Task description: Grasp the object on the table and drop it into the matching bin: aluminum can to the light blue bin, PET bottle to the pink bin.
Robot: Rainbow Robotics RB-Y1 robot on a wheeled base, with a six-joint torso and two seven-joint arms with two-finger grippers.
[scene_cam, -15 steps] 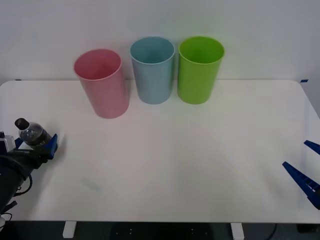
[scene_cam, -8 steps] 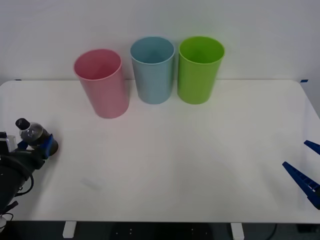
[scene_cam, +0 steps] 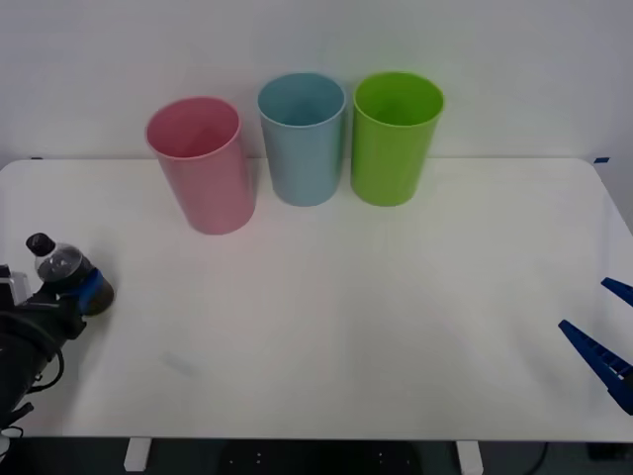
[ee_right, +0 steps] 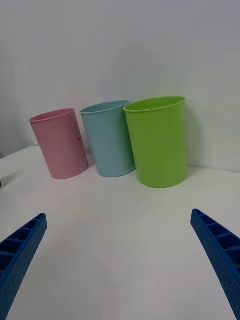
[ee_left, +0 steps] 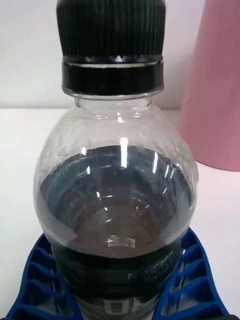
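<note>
Clear plastic and a black ribbed cap mark the PET bottle (scene_cam: 61,265), which stands at the near left edge of the white counter (scene_cam: 326,317), well apart from the bins. One second ago one blue finger of the left hand (scene_cam: 71,293) stood out to the side of the bottle; half a second ago it was already closer, and now the fingers press on both sides of the dark label. In the left wrist view the ribbed blue fingers (ee_left: 37,280) curve around the lower body of the bottle (ee_left: 116,200), so the left hand is pinching it. The bottle has also moved a little toward the robot and looks slightly tilted. I judge that the grasp is now made, and that the lift and the carry to the pink bin (scene_cam: 201,163) are not yet done.

The bottle is thin-walled and glossy, with a rounded shoulder; too hard a squeeze could dent it. The three bins are smooth matt plastic cups that taper downward: the pink one, then the light blue bin (scene_cam: 302,139), then a lime green bin (scene_cam: 395,137), in a row at the far side. The right hand (scene_cam: 608,332) waits at the near right edge, with its fingers spread wide.
</note>
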